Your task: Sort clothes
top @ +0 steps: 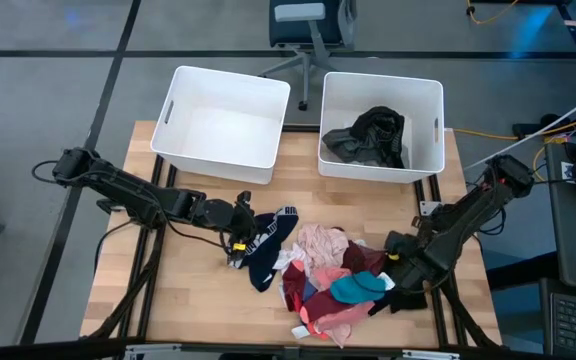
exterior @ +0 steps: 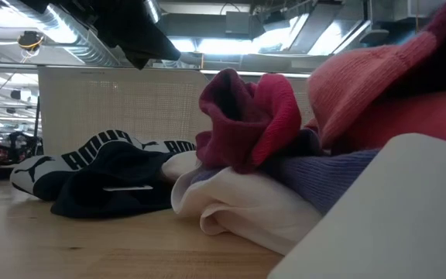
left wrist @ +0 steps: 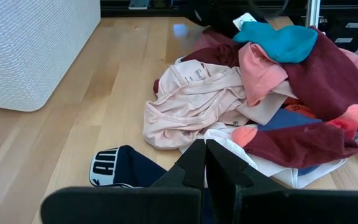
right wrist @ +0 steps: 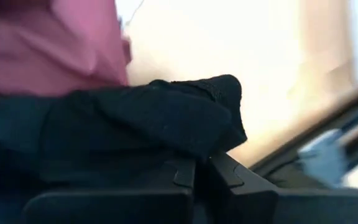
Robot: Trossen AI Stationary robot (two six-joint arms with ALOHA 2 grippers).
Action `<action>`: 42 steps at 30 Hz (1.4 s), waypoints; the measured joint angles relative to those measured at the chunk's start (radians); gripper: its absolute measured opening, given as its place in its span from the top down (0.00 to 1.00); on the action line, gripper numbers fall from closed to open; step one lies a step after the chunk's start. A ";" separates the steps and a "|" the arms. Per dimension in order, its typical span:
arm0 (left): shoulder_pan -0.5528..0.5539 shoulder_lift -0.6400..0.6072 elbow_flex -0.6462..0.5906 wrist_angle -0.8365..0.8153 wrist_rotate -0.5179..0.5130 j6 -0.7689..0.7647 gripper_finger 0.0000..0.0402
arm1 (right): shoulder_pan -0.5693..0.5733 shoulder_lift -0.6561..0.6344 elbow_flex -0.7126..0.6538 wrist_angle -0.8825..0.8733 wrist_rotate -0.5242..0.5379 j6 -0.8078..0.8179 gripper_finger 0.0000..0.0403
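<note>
- Black fabric fills the right wrist view, where the right tool [right wrist: 194, 171] is clamped on a black garment [right wrist: 160, 118]; from above, that tool [top: 400, 287] sits at the pile's right edge.
- Left tool [top: 236, 243] has its fingers together, above the navy garment with a white lettered band [top: 266, 243] at the pile's left.
- Mixed clothes [top: 328, 280] in pink, maroon, teal and white are heaped on the table [top: 188, 290].
- Only the high view shows inside the two bins: left bin [top: 223, 118] bare, right bin [top: 380, 125] holding dark clothing [top: 373, 135].
</note>
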 joint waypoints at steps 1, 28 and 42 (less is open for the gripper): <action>0.000 0.000 0.000 0.000 0.000 0.000 0.99 | 0.000 -0.005 0.028 -0.038 0.031 0.000 0.97; 0.000 0.000 0.000 0.000 0.000 0.031 0.99 | -0.273 -0.020 0.451 -0.272 0.992 -0.494 0.96; 0.000 0.000 0.000 0.000 0.000 0.054 0.99 | -0.696 -0.019 0.767 -0.272 1.147 -0.860 0.96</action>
